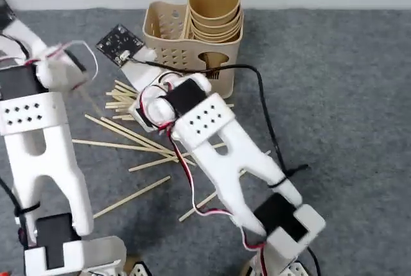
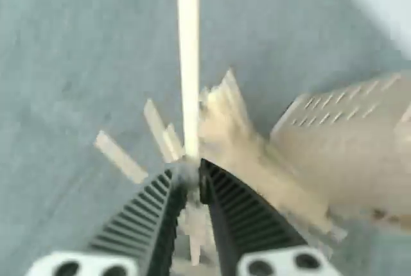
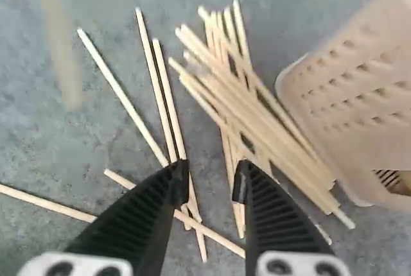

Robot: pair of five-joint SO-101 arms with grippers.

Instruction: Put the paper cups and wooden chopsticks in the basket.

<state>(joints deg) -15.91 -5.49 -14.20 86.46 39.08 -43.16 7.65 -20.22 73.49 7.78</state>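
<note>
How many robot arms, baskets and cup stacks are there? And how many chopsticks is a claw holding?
Robot arms: 2, left arm and right arm
Basket: 1
Stack of paper cups: 1
Chopstick held in the left claw: 1
Total: 5
The loose chopsticks on the table overlap too much to count.

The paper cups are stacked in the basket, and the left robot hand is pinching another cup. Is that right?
Not quite. The paper cups are stacked in the basket, but the left gripper is pinching a wooden chopstick, not another cup. The left wrist view shows this.
</note>
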